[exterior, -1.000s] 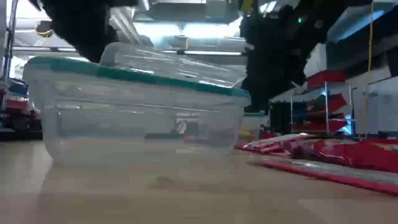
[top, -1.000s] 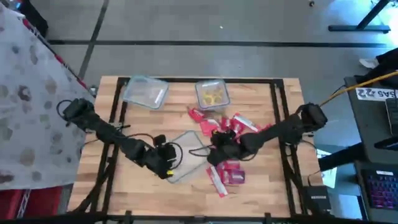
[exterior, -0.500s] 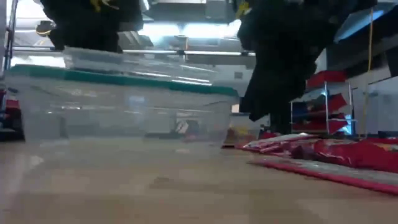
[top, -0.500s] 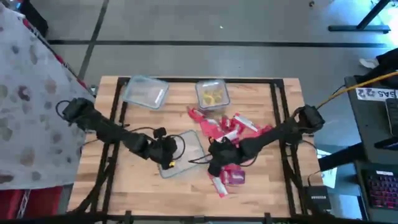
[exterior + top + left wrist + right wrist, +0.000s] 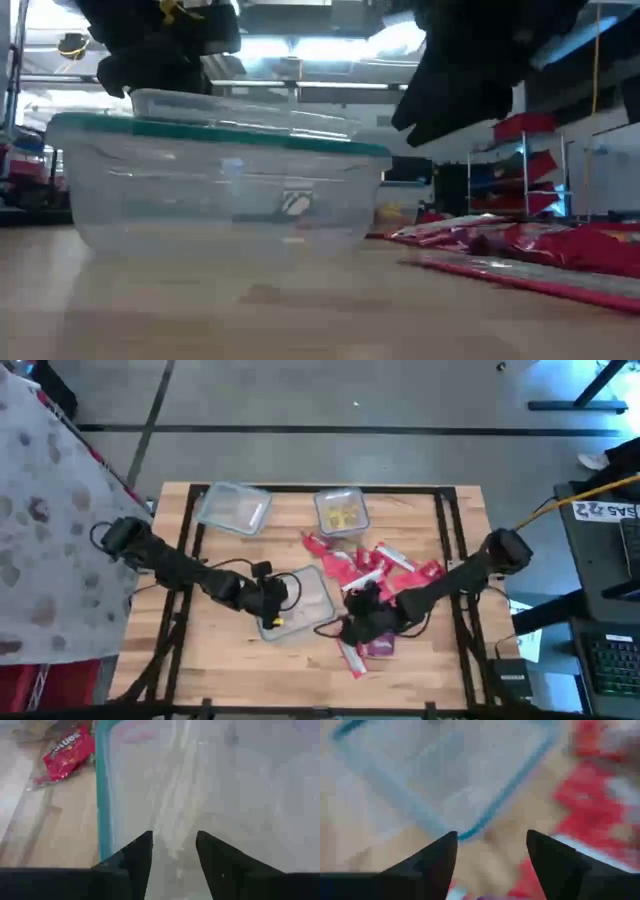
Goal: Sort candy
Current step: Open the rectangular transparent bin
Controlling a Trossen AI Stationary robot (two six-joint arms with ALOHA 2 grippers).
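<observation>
Candy (image 5: 375,567) is seen in the high view as a loose red/pink heap right of table centre, w/ more packets just below it near the front. Yellow pieces (image 5: 343,515) sit inside a clear tub (image 5: 342,499) at the back; an empty tub (image 5: 233,507) lies left of it. A third tub (image 5: 303,600), teal-rimmed, lies mid-table, probably kept beside the heap so packets can be dropped in. The left gripper (image 5: 273,600) is placed at that tub's left edge, apparently to steady or shift it. The right gripper (image 5: 357,628) is held over the lower packets, likely lined up for a pick.

Low view: the teal-rimmed tub (image 5: 225,185) is seen close up and empty; red packets (image 5: 530,245) lie flat on the wood at right. Dark arm parts hang above.

Left wrist view: the fingers (image 5: 138,855) are spread a little, both to the right of the tub's wall (image 5: 102,795); firm contact can't be told. One red packet (image 5: 67,750) lies outside the tub.

Right wrist view: the fingers (image 5: 436,859) are wide apart, nothing held btw them; tub corner (image 5: 485,815) and red candy blur (image 5: 590,805) lie ahead.
</observation>
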